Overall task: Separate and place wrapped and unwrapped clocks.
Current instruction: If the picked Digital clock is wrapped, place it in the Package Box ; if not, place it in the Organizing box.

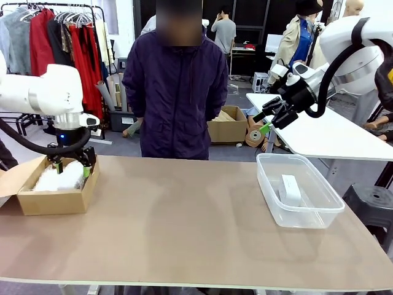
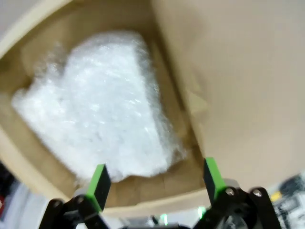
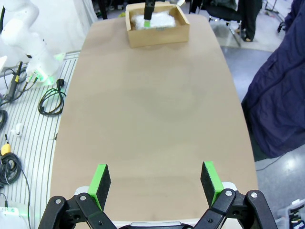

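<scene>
Visibly one bare clock (image 1: pixel 290 189), boxed wrapped bundles (image 1: pixel 60 176)

**Table and what sits on it**

I see one tan table (image 1: pixel 184 221) with a pale edge. Directly on it: an open cardboard box (image 1: pixel 52 200) at my left end, its flap (image 1: pixel 18 177) folded outward, and a clear plastic bin (image 1: pixel 298 212) at my right end. The two stand well apart.

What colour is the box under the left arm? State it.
Plain brown cardboard box, holding the white wrapped bundles; the front view shows it best.
</scene>
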`<action>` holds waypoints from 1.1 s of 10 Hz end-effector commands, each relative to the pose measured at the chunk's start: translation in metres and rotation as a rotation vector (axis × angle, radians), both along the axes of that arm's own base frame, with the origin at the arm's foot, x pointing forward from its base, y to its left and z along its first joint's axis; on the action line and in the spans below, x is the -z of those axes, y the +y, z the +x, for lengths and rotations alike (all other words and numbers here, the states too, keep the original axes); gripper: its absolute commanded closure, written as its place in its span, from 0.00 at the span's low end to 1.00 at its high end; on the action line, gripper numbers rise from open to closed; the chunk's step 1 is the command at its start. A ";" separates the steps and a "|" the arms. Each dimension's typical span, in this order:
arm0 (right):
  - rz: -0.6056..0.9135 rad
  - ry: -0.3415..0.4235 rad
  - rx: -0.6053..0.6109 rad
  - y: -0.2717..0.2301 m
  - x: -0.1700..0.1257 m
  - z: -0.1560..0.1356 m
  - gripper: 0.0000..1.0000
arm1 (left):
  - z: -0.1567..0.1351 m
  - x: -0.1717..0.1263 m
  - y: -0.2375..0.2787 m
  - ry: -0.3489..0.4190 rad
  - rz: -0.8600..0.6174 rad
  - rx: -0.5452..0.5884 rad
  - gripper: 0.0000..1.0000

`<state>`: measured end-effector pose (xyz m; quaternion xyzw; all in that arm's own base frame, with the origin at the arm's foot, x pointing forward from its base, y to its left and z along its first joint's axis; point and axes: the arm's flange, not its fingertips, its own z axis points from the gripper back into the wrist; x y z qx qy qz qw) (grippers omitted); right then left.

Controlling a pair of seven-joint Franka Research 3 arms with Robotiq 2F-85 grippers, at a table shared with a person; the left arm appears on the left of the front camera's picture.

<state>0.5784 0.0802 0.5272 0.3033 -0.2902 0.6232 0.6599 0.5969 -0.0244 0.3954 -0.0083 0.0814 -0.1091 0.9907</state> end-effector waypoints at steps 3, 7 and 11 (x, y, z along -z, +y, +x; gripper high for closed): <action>-0.005 -0.003 -0.001 0.000 -0.002 -0.001 0.00 | 0.011 -0.048 0.024 0.105 -0.196 0.295 0.00; -0.005 -0.003 -0.001 0.000 -0.002 -0.001 0.00 | -0.007 -0.078 0.028 -0.176 -0.391 0.562 0.00; -0.005 -0.003 -0.001 0.000 -0.002 -0.001 0.00 | 0.002 -0.096 0.023 -0.213 -0.390 0.622 0.00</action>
